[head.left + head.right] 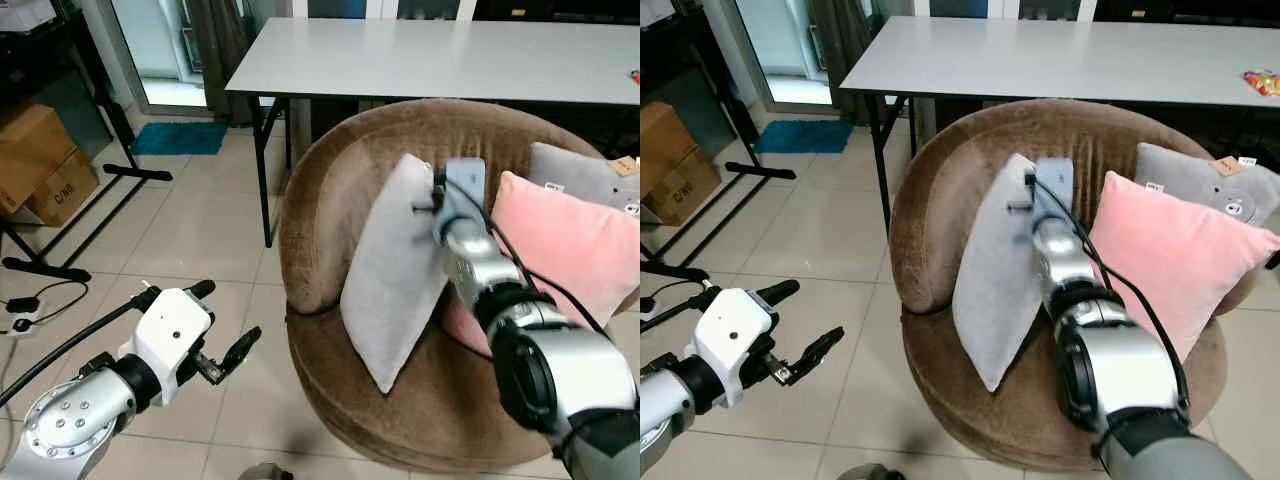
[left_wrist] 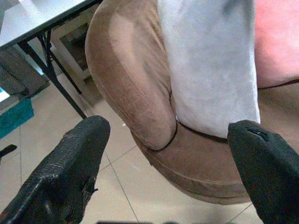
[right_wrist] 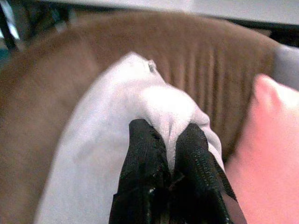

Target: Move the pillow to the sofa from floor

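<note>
Pinching top edge of light grey pillow with right claw; fabric bunching between fingers. Standing upright on brown sofa, beside pink cushion. Hovering left claw wide apart over floor.

The grey square pillow stands on edge in the round brown sofa, left of the pink cushion; the long grey table sits behind, cardboard boxes far left.
</note>
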Robot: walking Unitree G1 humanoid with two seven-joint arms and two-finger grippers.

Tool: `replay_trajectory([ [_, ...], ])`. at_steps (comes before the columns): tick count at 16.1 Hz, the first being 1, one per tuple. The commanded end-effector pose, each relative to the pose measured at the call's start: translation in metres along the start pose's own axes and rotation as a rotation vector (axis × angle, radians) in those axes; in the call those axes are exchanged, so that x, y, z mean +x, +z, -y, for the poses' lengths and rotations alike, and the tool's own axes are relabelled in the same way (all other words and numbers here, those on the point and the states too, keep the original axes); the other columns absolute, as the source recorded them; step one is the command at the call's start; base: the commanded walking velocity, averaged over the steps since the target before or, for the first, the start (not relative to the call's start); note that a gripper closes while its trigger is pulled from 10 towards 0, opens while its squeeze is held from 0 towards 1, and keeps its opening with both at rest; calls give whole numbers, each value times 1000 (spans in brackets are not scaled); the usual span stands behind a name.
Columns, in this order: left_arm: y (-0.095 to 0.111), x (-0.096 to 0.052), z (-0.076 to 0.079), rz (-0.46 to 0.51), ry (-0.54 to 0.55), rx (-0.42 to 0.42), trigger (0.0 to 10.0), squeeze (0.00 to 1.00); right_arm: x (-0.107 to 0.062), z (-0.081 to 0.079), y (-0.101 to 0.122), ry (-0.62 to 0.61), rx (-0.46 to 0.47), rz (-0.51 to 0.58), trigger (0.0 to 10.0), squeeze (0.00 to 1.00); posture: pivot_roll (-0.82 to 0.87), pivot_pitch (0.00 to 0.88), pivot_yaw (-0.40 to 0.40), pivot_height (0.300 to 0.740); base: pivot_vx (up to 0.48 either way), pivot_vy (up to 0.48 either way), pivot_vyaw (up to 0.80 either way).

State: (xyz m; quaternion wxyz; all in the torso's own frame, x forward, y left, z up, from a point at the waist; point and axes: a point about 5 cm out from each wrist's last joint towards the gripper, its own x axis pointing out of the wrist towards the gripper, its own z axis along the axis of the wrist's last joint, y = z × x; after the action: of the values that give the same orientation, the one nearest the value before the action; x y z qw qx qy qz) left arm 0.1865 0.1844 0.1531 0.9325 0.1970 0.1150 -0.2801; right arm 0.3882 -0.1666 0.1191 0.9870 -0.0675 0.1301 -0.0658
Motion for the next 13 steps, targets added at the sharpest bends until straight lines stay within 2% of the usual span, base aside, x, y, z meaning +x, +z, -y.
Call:
replay_trajectory([
  [1, 2, -2, 0, -4, -9, 10, 10000, 0, -1, 1, -5, -9, -36, -19, 10000, 0, 159, 0, 22, 740, 0, 0, 0],
  [2, 3, -2, 0, -5, -8, 9, 10000, 0, 0, 5, -5, -5, 2, -15, 10000, 302, 156, 0, 26, 740, 0, 0, 0],
  [3, 3, -1, 1, -2, -17, 1, 10000, 0, 1, 7, 0, 11, 55, 12, 10000, 1000, 153, 0, 28, 740, 0, 0, 0],
  [4, 4, 1, 4, 4, -55, -36, 10000, 0, 2, 9, 11, 61, 123, 60, 10000, 1000, 140, 0, 38, 740, 0, 0, 0],
  [6, 6, 3, 10, 22, -121, -110, 10000, 0, 4, 16, 23, 51, 151, 110, 10000, 1000, 126, 0, 40, 740, 0, 0, 0],
  [8, 6, 10, 16, 54, -232, -208, 10000, 0, 5, 29, 38, 45, 231, 169, 10000, 1000, 85, 0, 47, 740, 0, 0, 0],
  [10, 7, 24, 12, 87, -268, -238, 10000, 0, 4, 46, 52, 62, 308, 256, 10000, 1000, 39, 0, 51, 740, 0, 0, 0],
  [12, 7, 33, 8, 106, -273, -245, 10000, 0, 3, 55, 55, 76, 340, 306, 10000, 1000, 16, 0, 49, 740, 0, 0, 0],
  [13, 8, 36, 6, 120, -260, -255, 10000, 0, 1, 59, 54, 100, 365, 332, 10000, 0, 6, 0, 47, 740, 0, 0, 0],
])
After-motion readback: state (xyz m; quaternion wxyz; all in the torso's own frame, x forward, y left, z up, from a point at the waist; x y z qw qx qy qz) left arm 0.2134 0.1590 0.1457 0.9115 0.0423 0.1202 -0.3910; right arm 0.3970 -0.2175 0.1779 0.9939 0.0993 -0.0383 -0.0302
